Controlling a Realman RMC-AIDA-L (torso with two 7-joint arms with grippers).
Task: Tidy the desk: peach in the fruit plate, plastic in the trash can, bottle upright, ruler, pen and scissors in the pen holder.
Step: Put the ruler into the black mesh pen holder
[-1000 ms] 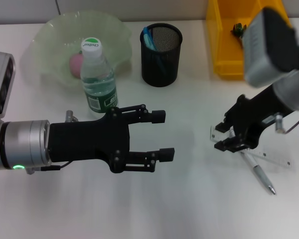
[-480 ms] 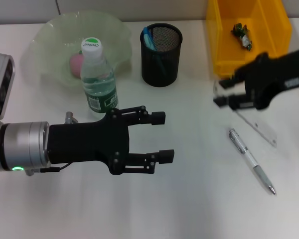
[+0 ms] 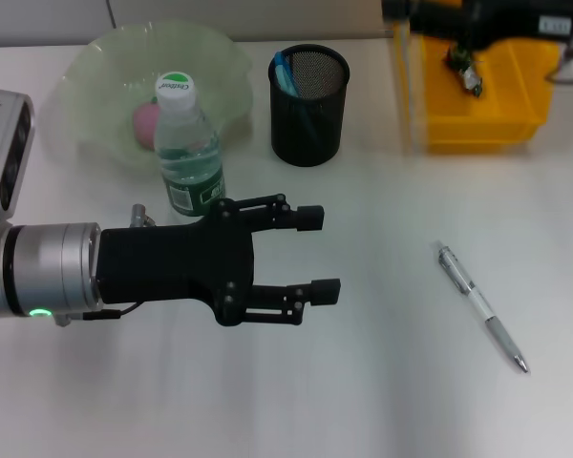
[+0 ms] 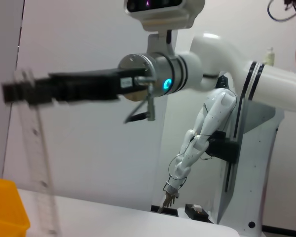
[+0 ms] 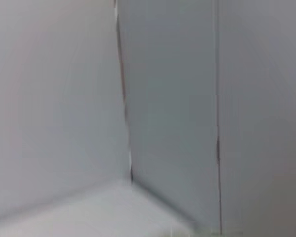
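since a second ago the right claw (image 3: 401,11) has swung up from the bench (image 3: 382,382), carrying the clear ruler (image 3: 406,86) toward the pen holder (image 3: 308,105). left claw (image 3: 310,253) hovers wide. peach (image 3: 145,122) plated, bottle (image 3: 186,153) upright; pen (image 3: 480,305) remains.

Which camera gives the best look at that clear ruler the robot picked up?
The left wrist view: the ruler hangs full length from the right gripper. The head view shows it only faintly before the yellow bin. The right wrist view shows none of it.
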